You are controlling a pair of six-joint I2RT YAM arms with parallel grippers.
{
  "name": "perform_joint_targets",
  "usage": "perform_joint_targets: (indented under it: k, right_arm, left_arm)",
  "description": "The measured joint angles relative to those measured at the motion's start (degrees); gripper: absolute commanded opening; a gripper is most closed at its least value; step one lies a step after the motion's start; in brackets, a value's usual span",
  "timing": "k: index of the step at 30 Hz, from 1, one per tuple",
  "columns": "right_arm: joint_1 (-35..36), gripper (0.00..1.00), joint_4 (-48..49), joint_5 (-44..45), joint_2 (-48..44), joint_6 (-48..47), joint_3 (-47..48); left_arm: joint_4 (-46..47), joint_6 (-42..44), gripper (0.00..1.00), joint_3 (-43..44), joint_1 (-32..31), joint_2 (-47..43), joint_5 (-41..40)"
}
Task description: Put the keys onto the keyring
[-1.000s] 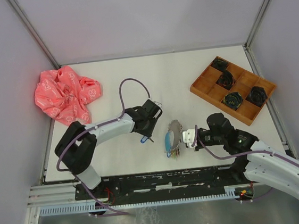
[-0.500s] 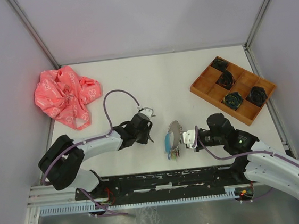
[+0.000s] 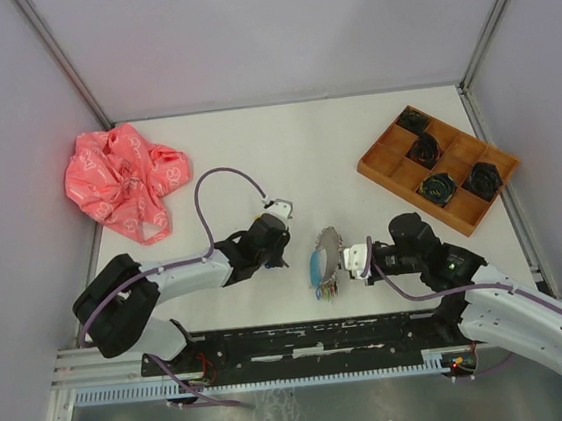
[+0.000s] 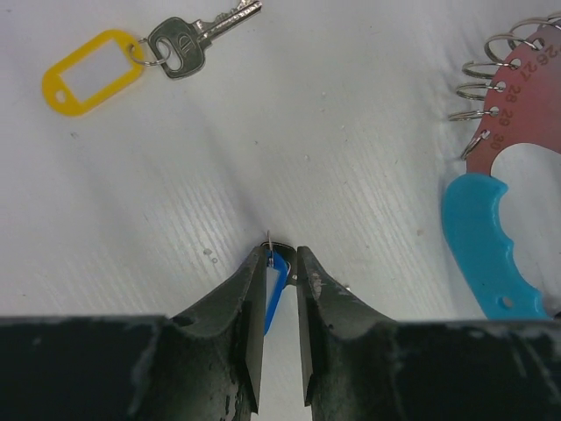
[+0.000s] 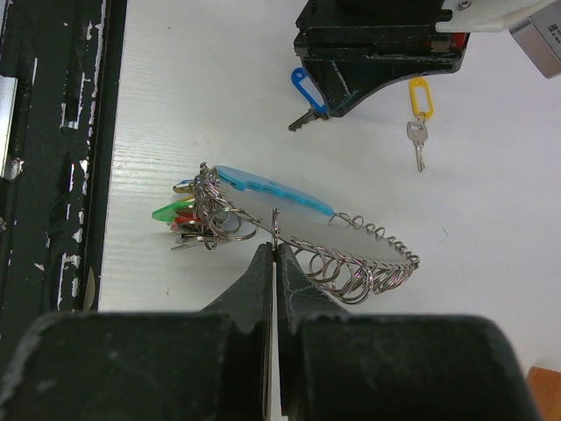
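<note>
The left hand (image 4: 281,258) is closing on the blue-tagged key (image 4: 274,291). The right hand (image 5: 274,256) is closed on a wire loop of the keyring (image 5: 302,219).

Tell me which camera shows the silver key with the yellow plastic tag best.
The left wrist view: the silver key with the yellow plastic tag lies close and sharp, teeth and ring clear. The right wrist view shows it small and distant. In the top view I cannot make it out.
</note>
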Motion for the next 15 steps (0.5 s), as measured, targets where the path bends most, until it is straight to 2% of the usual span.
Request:
perform_joint_targets:
  k: [15]
  right_arm:
    - [0.0, 0.01, 0.0, 0.0, 0.0, 0.0, 0.0]
  left_arm:
    - [-0.3, 0.0, 0.2, 0.0, -0.1, 1.1, -2.4]
